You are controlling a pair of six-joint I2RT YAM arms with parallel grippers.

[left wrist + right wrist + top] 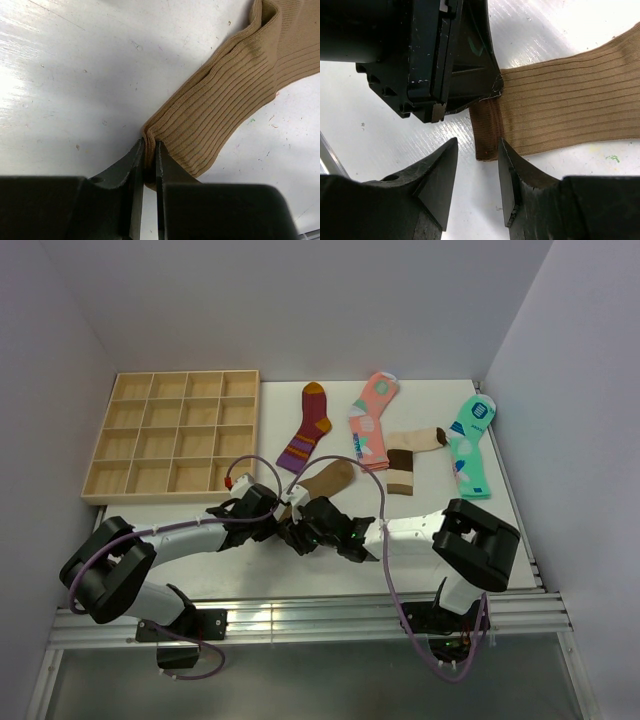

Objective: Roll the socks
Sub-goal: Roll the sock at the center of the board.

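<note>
The plain brown sock (325, 481) lies at the table's middle, its darker cuff end toward the arms. My left gripper (277, 513) is shut on the cuff's corner; in the left wrist view (149, 145) the ribbed fabric (225, 95) is pinched between the jaws. My right gripper (297, 532) is open just beside it; in the right wrist view (477, 150) its jaws straddle the dark cuff edge (487, 132), with the left gripper's body (430, 55) right above. The beige sock (408, 456) with dark toe and band lies further back right.
A wooden compartment tray (175, 435) stands at the back left. A maroon striped sock (307, 427), a pink patterned sock (371, 420) and a mint-green sock (471, 445) lie along the back. A cable (340, 462) loops over the brown sock.
</note>
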